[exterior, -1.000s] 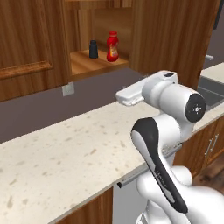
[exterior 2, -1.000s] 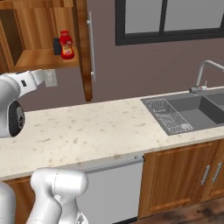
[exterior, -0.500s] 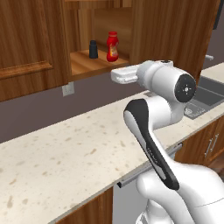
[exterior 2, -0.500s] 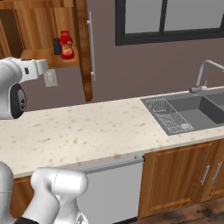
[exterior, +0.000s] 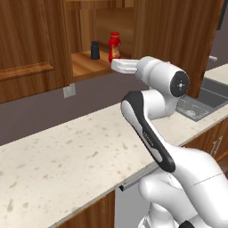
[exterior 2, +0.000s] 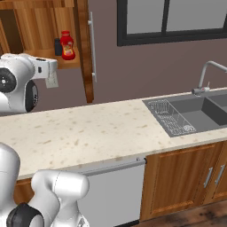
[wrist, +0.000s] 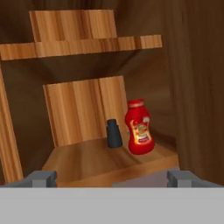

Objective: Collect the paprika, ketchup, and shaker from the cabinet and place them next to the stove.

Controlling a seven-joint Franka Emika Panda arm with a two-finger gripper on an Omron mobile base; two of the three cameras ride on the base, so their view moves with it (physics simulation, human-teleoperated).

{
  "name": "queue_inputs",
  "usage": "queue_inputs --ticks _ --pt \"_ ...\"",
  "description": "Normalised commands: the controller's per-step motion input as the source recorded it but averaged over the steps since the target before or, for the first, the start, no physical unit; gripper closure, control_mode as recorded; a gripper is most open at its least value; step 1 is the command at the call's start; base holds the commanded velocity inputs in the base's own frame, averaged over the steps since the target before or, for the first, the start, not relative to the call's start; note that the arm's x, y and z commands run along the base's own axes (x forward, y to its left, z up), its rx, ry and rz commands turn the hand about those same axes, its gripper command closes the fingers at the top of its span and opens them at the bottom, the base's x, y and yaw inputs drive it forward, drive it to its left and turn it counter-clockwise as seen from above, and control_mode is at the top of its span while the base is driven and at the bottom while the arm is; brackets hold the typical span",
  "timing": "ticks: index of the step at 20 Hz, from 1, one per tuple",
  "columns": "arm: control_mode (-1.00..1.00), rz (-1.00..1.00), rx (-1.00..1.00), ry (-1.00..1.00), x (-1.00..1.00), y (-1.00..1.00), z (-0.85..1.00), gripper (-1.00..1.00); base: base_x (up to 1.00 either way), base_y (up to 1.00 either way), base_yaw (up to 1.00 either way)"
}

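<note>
My end effector (wrist: 109, 177) stands wide and empty at the cabinet (wrist: 87, 157) shelf edge; the upright ketchup (wrist: 139, 127) lies ahead-right, the shaker (wrist: 114, 134) just left of it.

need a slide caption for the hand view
Open gripper faces the cabinet niche, where the ketchup and shaker stand side by side.

The ketchup (wrist: 139, 127) is coloured bright red with a pale label; the shaker (wrist: 114, 134) is black-grey; the cabinet (wrist: 83, 159) is brown-grained wood; the countertop (exterior: 67, 156) is speckled beige.
</note>
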Motion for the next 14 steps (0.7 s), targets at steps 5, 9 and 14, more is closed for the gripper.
queue_inputs --ticks 5,9,14 --pt "-1.00 0.00 0.12 0.00 0.53 -0.07 0.00 -1.00 0.00 0.00 0.00" --pt "-1.00 -0.01 0.04 0.03 0.31 -0.05 0.00 -1.00 0.00 0.00 0.00" --pt "-1.00 -0.01 0.00 0.00 0.03 0.01 0.02 -1.00 0.00 0.00 0.00"
